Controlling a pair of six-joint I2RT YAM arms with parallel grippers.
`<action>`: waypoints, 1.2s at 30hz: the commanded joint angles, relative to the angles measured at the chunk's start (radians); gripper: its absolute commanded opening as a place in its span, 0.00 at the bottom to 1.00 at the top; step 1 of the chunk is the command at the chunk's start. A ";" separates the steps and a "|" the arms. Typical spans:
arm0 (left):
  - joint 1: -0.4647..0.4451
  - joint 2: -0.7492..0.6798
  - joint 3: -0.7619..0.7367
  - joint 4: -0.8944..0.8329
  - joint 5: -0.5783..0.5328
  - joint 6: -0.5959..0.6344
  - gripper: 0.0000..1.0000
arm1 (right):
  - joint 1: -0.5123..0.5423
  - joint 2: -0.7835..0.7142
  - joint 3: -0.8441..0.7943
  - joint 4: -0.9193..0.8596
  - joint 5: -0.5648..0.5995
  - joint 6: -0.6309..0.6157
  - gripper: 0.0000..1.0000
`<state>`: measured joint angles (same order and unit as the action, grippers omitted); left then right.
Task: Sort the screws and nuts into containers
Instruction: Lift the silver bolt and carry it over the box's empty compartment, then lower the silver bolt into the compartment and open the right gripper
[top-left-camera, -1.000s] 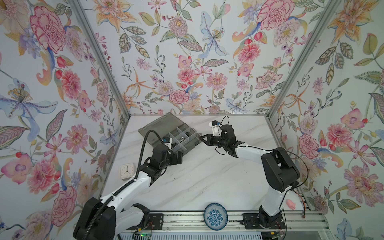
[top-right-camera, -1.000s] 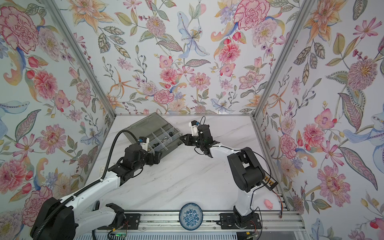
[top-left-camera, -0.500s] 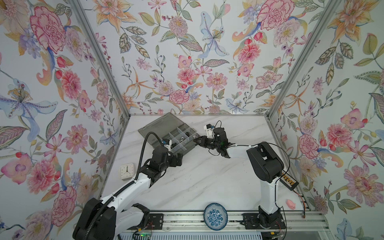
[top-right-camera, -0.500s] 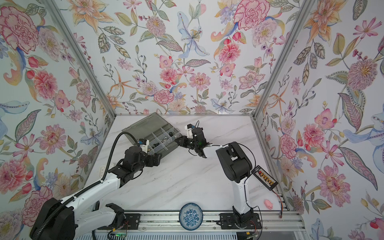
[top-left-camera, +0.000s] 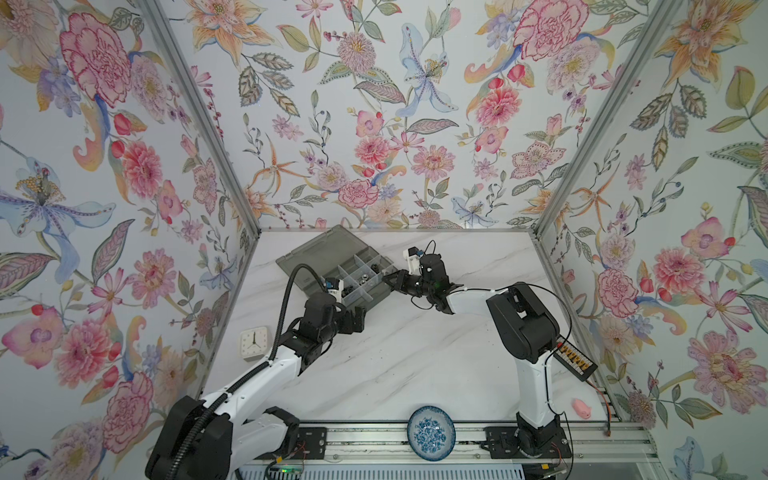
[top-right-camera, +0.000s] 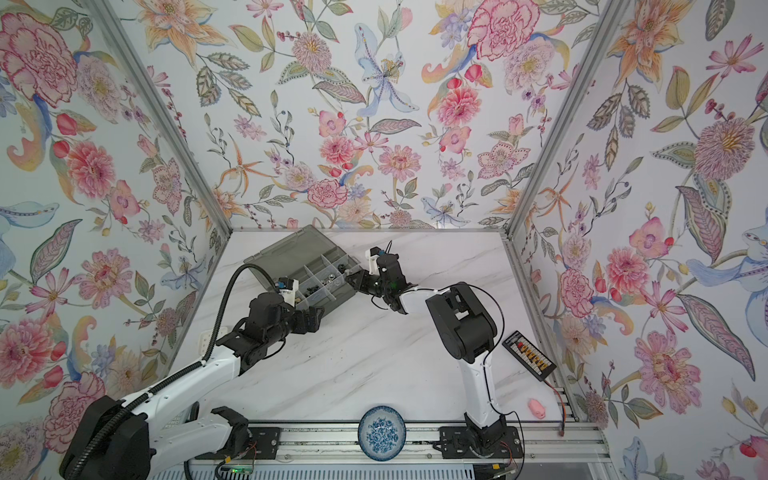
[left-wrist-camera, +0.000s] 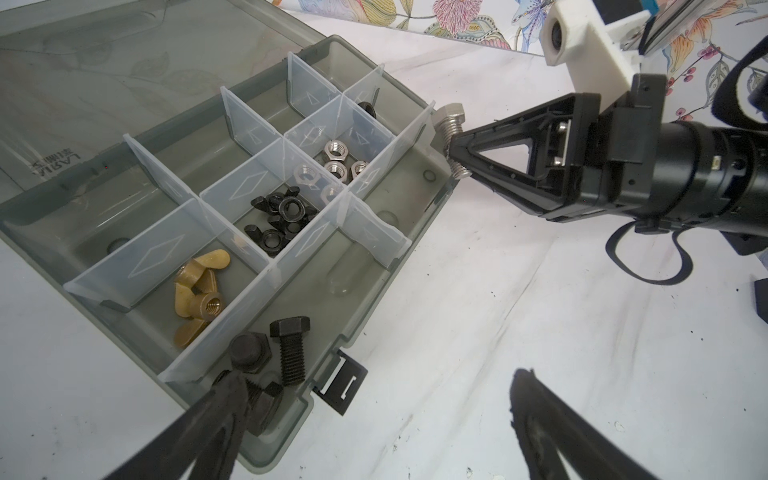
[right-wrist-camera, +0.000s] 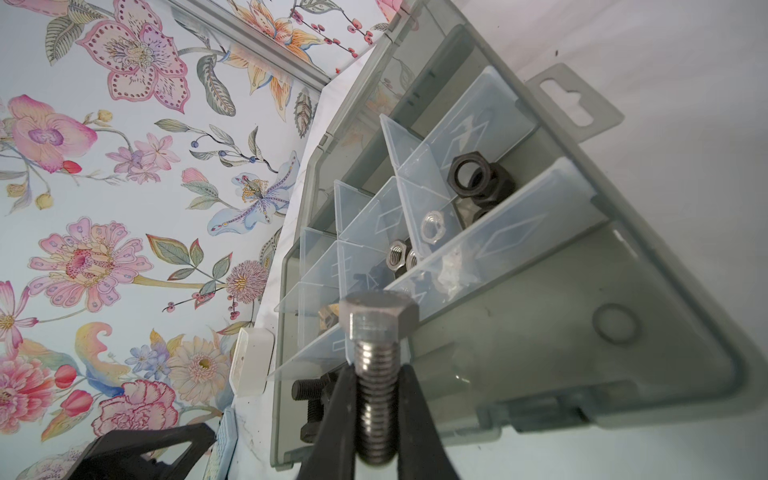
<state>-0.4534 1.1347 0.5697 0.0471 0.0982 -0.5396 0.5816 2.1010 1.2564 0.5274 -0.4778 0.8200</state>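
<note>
Status: sort nearly finished.

- Grey organizer box (left-wrist-camera: 365, 266), lid open. Brass wing nuts (left-wrist-camera: 195, 291) fill one cell, black nuts (left-wrist-camera: 278, 216) the next, silver nuts (left-wrist-camera: 336, 160) the one after. More black nuts lie in the cell after that, at the box's end wall.
- Three black bolts (left-wrist-camera: 286, 353) lie in the long strip cell, at the box's latch end.
- Right gripper (left-wrist-camera: 455, 156): jaws closed almost fully, pinching the threaded shank of the silver bolt (right-wrist-camera: 376, 374), head up. The bolt sits right at the box's end wall, at the opposite end of the strip cell from the black bolts. It does not look released or inside yet.
- Left gripper (top-left-camera: 356, 321): jaws spread wide, holding nothing, one finger over the box's latch corner.

Remaining, by my reading: drop the silver bolt in. I see no loose hardware on the table around the box.
</note>
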 joint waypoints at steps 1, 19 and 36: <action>0.015 -0.015 -0.004 0.009 0.001 -0.003 0.99 | 0.009 0.021 0.042 0.003 0.019 0.000 0.06; 0.021 -0.029 -0.011 0.006 0.001 0.001 0.99 | 0.014 0.058 0.070 -0.023 -0.004 0.002 0.22; 0.027 -0.038 -0.016 0.003 0.002 0.001 0.99 | 0.011 0.042 0.060 -0.040 -0.008 -0.019 0.36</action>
<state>-0.4431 1.1160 0.5629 0.0467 0.0982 -0.5396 0.5896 2.1555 1.3090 0.4908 -0.4755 0.8192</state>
